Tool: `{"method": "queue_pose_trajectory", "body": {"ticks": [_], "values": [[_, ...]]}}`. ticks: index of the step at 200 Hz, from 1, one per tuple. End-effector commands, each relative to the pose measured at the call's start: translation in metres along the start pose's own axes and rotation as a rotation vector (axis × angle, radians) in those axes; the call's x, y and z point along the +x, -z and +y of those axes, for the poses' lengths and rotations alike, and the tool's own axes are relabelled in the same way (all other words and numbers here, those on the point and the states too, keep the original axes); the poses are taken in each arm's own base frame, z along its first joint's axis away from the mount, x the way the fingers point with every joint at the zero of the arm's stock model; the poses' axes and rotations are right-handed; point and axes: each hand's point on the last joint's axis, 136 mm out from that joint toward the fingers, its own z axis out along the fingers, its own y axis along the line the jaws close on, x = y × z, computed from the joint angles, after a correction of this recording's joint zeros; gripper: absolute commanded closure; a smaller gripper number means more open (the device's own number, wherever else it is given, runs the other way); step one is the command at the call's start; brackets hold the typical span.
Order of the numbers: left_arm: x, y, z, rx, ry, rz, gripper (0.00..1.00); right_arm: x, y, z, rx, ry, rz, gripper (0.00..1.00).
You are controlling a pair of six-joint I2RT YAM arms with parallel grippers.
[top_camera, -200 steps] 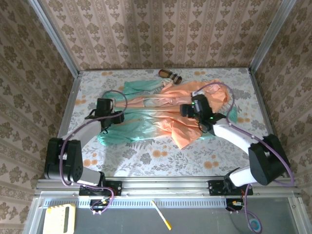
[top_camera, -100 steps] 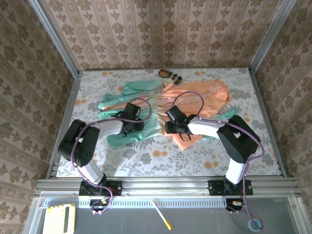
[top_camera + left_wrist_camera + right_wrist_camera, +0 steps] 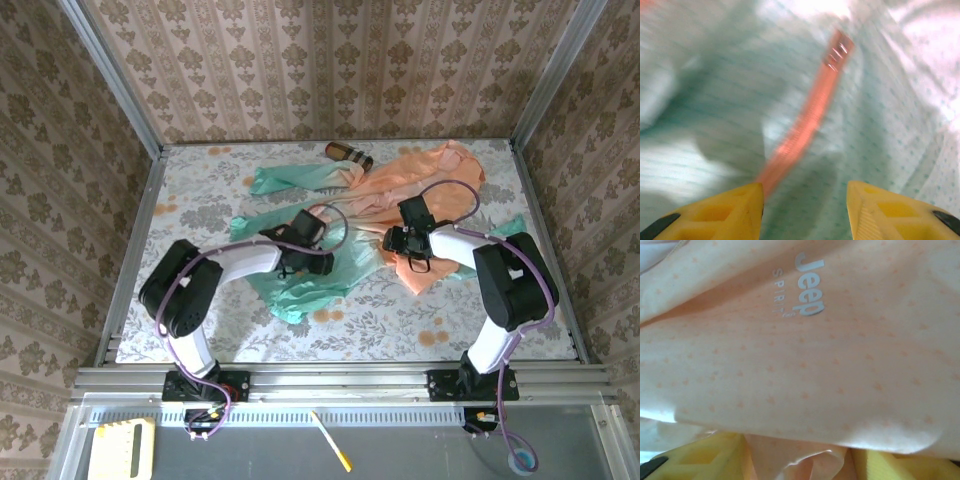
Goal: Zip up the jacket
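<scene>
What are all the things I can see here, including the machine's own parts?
jacket: one, peach-orange fading to mint green, crumpled across the table's middle
zipper tape: one, orange, running over the mint fabric
"Jeep Spirit" print: one, grey, on the peach fabric
striped cylinder: one, brown, by the table's far edge, next to the jacket
table: one, floral cover, under the jacket
box: one, pale yellow, near ledge, left
stick: one, yellow and white, near ledge, middle
left claw: one, yellow fingers apart over the mint fabric
right claw: one, yellow fingers, a peach fold between them, grip unclear
</scene>
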Motion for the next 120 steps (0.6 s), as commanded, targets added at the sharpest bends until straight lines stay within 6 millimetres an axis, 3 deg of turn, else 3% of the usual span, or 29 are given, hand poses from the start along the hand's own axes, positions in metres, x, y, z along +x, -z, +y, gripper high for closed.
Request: {"method": "queue_pose_trajectory", "body": {"ticks": [1, 18, 22, 35, 68, 90, 120], "values": [[-0.039, 0.037, 0.021, 0.065, 0.028, -0.040, 0.52, 0.025, 0.011, -0.005, 0.025, -0.023, 0.103, 0.44], [-0.057, 0.043, 0.052, 0.051, 0.069, -0.053, 0.53, 0.023, 0.019, -0.004, 0.036, -0.015, 0.088, 0.42], [-0.062, 0.045, 0.070, 0.037, 0.106, -0.060, 0.53, 0.022, 0.020, -0.004, 0.039, -0.014, 0.085, 0.41], [-0.071, 0.042, 0.100, 0.032, 0.176, -0.070, 0.55, 0.024, 0.021, -0.003, 0.044, -0.017, 0.085, 0.41], [-0.063, 0.023, 0.154, -0.010, 0.318, -0.031, 0.59, 0.027, 0.011, 0.003, 0.051, -0.020, 0.123, 0.41], [-0.043, 0.021, 0.156, -0.018, 0.352, -0.013, 0.59, 0.011, 0.007, -0.002, 0.085, -0.011, 0.122, 0.40], [-0.010, 0.019, 0.129, -0.027, 0.302, 0.003, 0.60, -0.019, -0.001, -0.001, 0.104, 0.006, 0.134, 0.40]]}}
